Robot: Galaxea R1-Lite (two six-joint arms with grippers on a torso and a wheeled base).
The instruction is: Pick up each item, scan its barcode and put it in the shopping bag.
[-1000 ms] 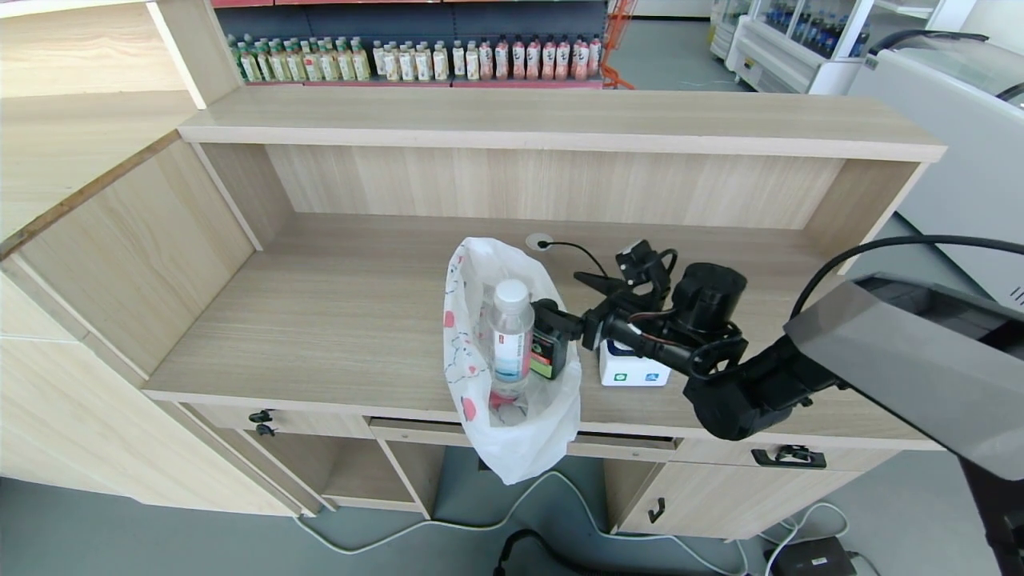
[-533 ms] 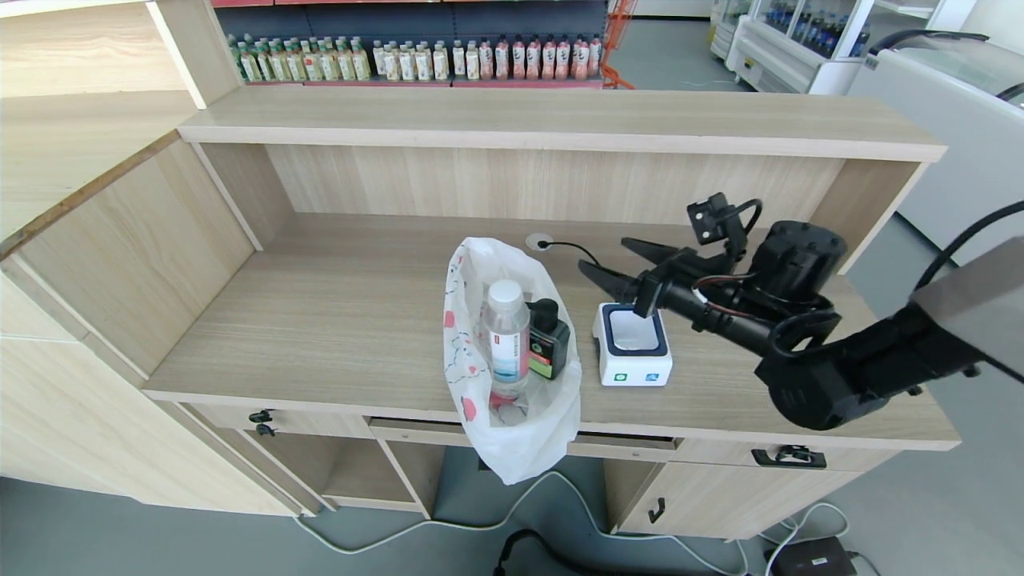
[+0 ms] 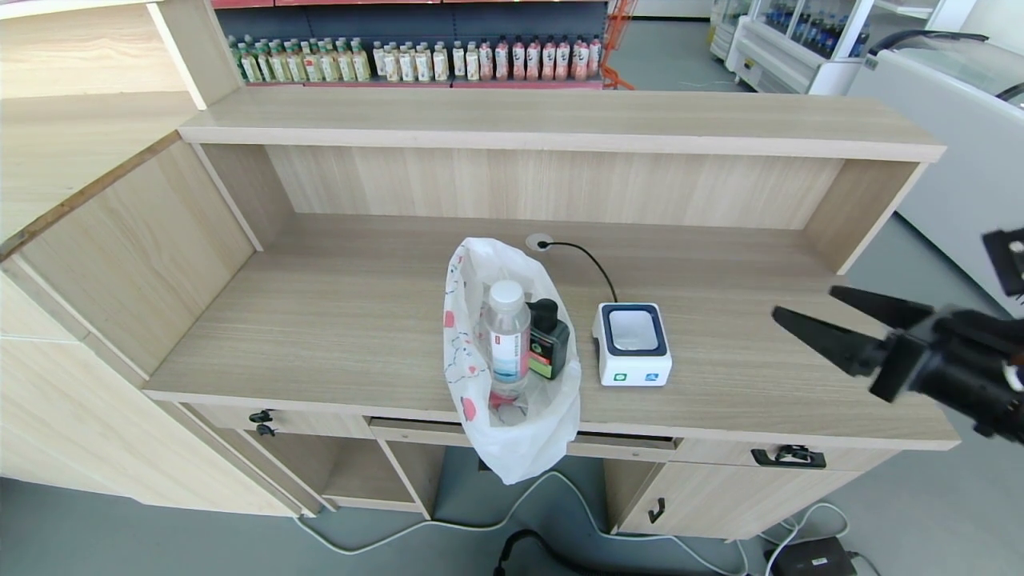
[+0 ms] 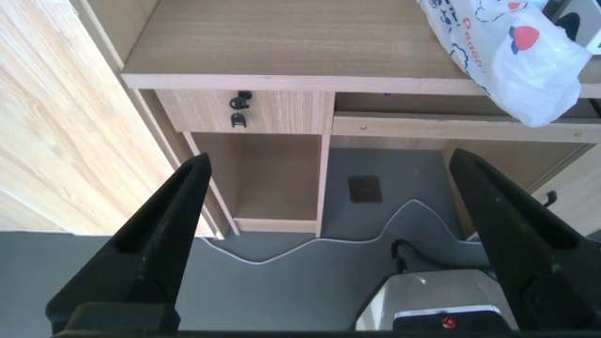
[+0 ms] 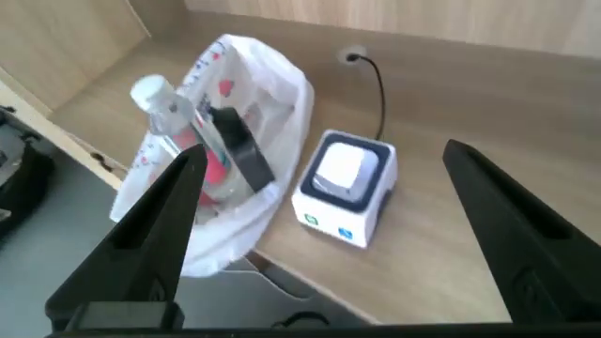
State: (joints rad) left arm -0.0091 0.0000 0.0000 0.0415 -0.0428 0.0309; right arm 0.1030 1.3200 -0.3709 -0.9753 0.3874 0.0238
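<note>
Here, one long wooden bench [image 3: 360, 320] is carrying everything for the checkout task. One white shopping bag [image 3: 512, 436], printed with red shapes, is sitting at the bench's front edge with its bottom drooping over the lip. Its mouth is gaping upward, likely so that items can be dropped straight in.

Two claws are showing. The right claw [image 3: 803, 302] is drawing back off the bench's right end, well apart from the bag, with its two dark fingers spread wide and gripping nothing. It is looking like an arm pulling out of the way. The left claw [image 4: 331, 161] is hanging in front of the bench, facing the drawer and the floor, also spread wide and carrying nothing.

One white scanner [image 3: 634, 344] is lying just beside the bag on its right, its glass window facing up so a barcode can be passed over it.

Inside the bag two items are standing upright and touching — one clear water bottle [image 3: 509, 336] with a white cap and, on its right, one smaller dark bottle [image 3: 549, 346]. With both bagged, the task is appearing close to finished.

One thin black cable [image 3: 588, 258] is running from the scanner to a hole in the benchtop.
</note>
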